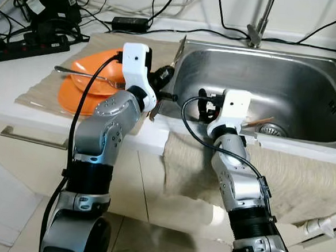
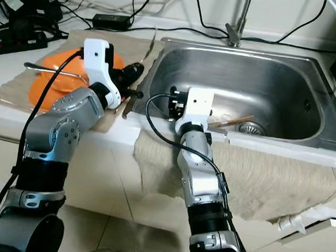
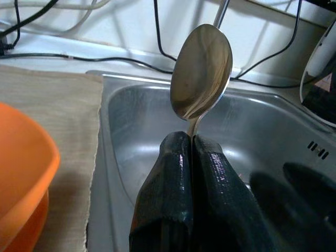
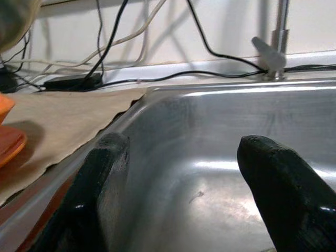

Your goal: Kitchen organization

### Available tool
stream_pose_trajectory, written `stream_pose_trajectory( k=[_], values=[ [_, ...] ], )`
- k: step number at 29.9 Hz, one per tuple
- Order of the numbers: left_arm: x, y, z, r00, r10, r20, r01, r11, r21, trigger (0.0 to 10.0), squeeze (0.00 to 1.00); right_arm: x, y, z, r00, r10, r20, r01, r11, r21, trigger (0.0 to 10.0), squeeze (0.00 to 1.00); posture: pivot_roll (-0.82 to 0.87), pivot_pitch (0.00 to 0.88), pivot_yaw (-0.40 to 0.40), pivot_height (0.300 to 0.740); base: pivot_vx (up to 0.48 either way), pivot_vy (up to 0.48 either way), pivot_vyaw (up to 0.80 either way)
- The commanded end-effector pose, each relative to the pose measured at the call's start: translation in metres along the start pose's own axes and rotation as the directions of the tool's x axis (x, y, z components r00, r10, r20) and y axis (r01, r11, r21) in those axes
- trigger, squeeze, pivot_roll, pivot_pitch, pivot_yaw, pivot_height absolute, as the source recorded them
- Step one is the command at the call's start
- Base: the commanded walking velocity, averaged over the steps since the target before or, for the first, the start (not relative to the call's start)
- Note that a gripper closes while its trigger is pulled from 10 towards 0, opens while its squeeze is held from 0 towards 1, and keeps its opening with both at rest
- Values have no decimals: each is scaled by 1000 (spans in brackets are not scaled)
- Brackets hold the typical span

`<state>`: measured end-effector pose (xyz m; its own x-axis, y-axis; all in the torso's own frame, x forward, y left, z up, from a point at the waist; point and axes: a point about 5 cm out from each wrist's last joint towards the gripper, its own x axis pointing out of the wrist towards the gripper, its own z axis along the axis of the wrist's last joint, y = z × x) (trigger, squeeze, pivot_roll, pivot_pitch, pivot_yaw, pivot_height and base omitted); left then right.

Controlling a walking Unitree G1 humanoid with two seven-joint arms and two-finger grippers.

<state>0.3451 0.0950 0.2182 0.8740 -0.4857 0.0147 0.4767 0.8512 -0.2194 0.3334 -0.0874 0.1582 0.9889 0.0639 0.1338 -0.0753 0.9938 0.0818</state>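
Observation:
My left gripper point(image 3: 191, 139) is shut on the handle of a steel spoon point(image 3: 201, 71), holding it at the left rim of the steel sink point(image 1: 310, 67) with the bowl pointing away from me. In the left eye view this gripper point(image 1: 164, 75) is between the orange dishes point(image 1: 81, 94) and the sink. A long steel utensil point(image 1: 82, 74) lies across the stacked orange dishes on the beige mat point(image 1: 162, 48). My right gripper point(image 1: 206, 108) is open above the sink over its front left corner, its fingers point(image 4: 102, 173) wide apart with nothing between them. Wooden chopsticks point(image 1: 259, 121) lie by the drain point(image 1: 271, 130).
A beige towel point(image 1: 303, 176) hangs over the counter front under the sink. The faucet point(image 1: 256, 28) stands behind the basin. A power strip point(image 1: 23, 45), an adapter point(image 1: 129, 23) and several black cables cover the back of the counter. A drawer handle point(image 1: 31, 138) is below left.

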Motion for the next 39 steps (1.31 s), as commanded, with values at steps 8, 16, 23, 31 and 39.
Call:
stream_pose_trajectory(
  k=[8,16,23,31,39],
  values=[
    [-4,-4,-6,998,-40,-41,40,999,-4,0,0,6,-5,6,1000,-20,21,19,997,79,10000,0,80,3,71,740,0,0,0],
    [-2,-2,-8,998,-40,-53,40,999,2,0,0,9,-10,0,998,-41,-57,56,951,303,10000,0,79,1,73,740,0,0,0],
    [-2,-8,-8,996,-74,-54,74,997,5,0,0,11,-9,-7,994,-3,-107,47,910,411,10000,0,79,6,74,740,0,0,0],
    [-2,-25,-14,984,-165,-71,168,985,37,0,0,18,-1,6,997,62,-52,-32,895,446,10000,0,83,12,73,740,0,0,0],
    [-2,-22,-25,977,-155,-146,175,974,141,0,0,23,-1,29,997,71,27,-75,856,512,10000,0,79,14,76,740,0,0,0]
  ],
)
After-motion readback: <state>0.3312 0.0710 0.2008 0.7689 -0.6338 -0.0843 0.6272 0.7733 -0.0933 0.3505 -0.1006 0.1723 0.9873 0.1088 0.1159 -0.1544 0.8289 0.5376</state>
